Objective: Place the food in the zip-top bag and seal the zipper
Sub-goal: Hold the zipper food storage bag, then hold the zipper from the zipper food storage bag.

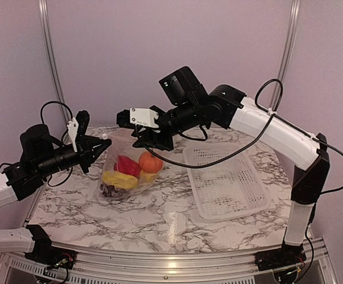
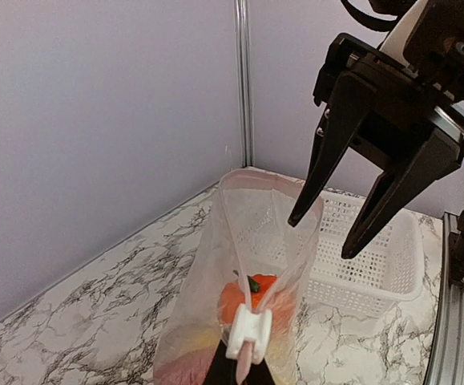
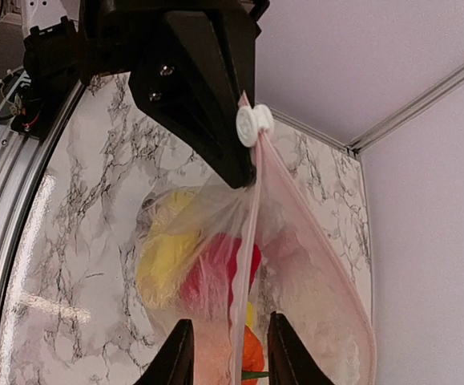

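- Currently I am working on the sealing step: the food [image 1: 130, 170] is sitting inside the zip-top bag [image 1: 116, 158], and none is showing in the white basket [image 1: 227, 177] at the right of the top view.
- My left fingers [image 3: 203, 104] are clamping the white slider tab [image 3: 254, 126] at one end of the zipper [image 3: 248, 233], holding that corner up off the surface [image 1: 159, 219].
- My right fingers [image 2: 324, 160] are spread apart and gripping nothing. One lip is running between them, while the other is bowing out toward the lower right of the right wrist view.
- The bag is resting its filled bottom on the surface at centre-left of the top view, mouth pointing upward. The zipper's long axis is running left to right across that view.
- Next, I judge, I should be gathering both lips between the right fingers and pinching the strip taut against the left grip. Missing one lip would leave the mouth gaping.
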`<state>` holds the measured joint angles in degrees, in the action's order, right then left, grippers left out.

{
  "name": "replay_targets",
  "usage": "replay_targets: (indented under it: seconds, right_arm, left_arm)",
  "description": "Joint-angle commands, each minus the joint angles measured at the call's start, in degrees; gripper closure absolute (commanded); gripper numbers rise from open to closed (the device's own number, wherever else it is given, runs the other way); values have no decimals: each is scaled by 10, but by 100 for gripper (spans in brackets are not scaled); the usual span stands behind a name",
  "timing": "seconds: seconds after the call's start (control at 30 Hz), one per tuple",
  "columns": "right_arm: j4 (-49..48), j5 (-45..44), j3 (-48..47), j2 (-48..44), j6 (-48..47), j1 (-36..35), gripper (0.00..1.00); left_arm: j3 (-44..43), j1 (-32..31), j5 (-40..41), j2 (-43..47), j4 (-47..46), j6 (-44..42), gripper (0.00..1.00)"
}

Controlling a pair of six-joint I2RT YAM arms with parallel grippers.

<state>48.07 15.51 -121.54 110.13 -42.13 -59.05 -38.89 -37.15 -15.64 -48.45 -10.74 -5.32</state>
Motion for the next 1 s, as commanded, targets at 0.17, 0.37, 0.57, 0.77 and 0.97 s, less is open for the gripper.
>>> replay_targets:
  seconds: [0.17, 0.37, 0.57, 0.77, 0.97]
  right_arm:
    - [-21, 49, -94, 27, 23, -25, 68]
    - [-27, 65, -100, 51, 10, -43, 58]
    - [-26, 87, -104, 72, 10, -55, 55]
    - [-36, 89, -110, 84, 19, -64, 58]
    - [-53, 69, -112, 89, 29, -66, 59]
  left_arm:
    - [-38, -14, -13, 8, 78, -18, 100]
    - [-38, -32, 2, 25, 121, -31, 100]
    - [-30, -40, 17, 48, 137, -33, 100]
    - [-28, -44, 27, 58, 147, -42, 100]
    - [-22, -51, 35, 64, 152, -56, 100]
